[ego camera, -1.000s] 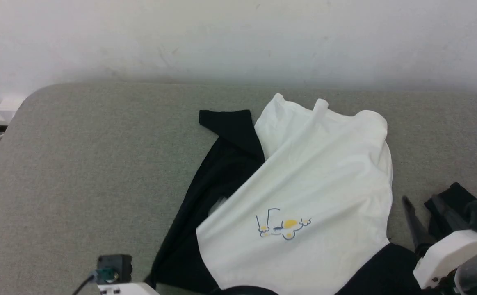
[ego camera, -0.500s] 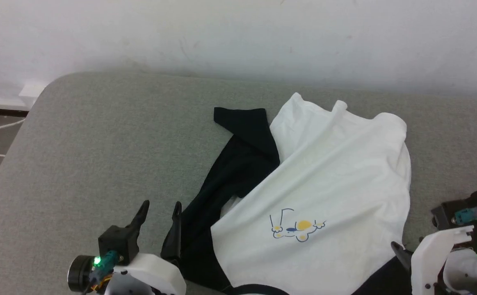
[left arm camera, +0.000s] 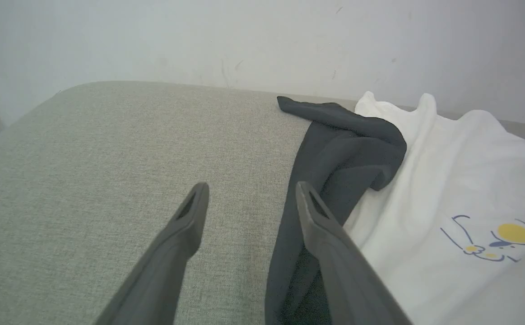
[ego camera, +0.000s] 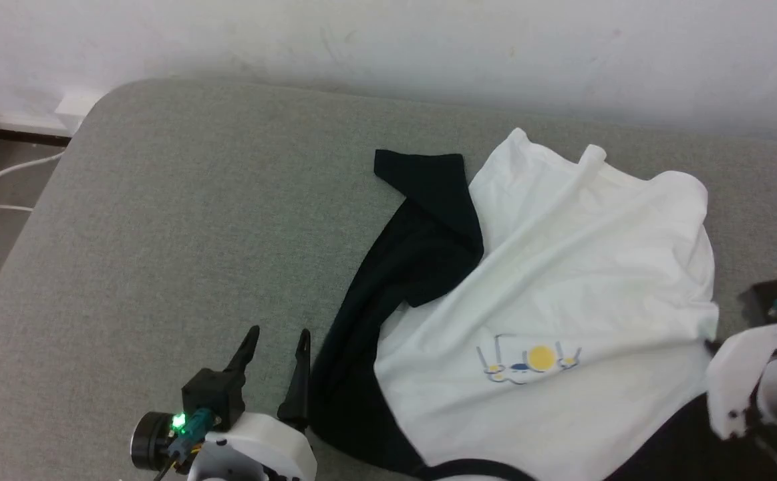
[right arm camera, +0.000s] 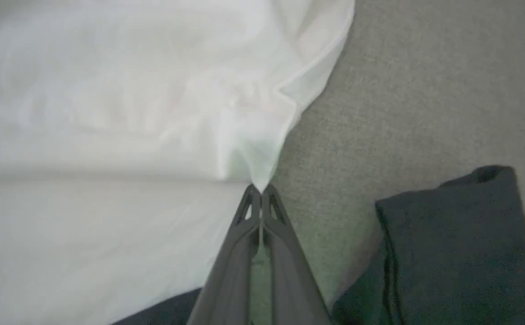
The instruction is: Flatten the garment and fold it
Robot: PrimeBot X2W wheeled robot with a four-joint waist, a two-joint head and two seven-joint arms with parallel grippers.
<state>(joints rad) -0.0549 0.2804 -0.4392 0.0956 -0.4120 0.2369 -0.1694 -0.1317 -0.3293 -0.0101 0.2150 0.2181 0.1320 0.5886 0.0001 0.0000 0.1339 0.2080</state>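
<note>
Head view, left: left end effector (ego camera: 278, 333) open, fingers spread wide over the grey worktop (ego camera: 161, 220), just beside a black sleeve (ego camera: 421, 260).
Head view, middle to right: garment (ego camera: 582, 267) lies rumpled on the worktop's right half, white body and cartoon print facing up.
Right wrist view: right end effector (right arm camera: 259, 188) closed, pinching the garment's white edge.

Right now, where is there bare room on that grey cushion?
The wide left stretch of the cushion is bare, bordered by the wall, the black sleeve and the open left tool. The right side is crowded: the shirt covers it, with the right tool pinching its white edge.
</note>
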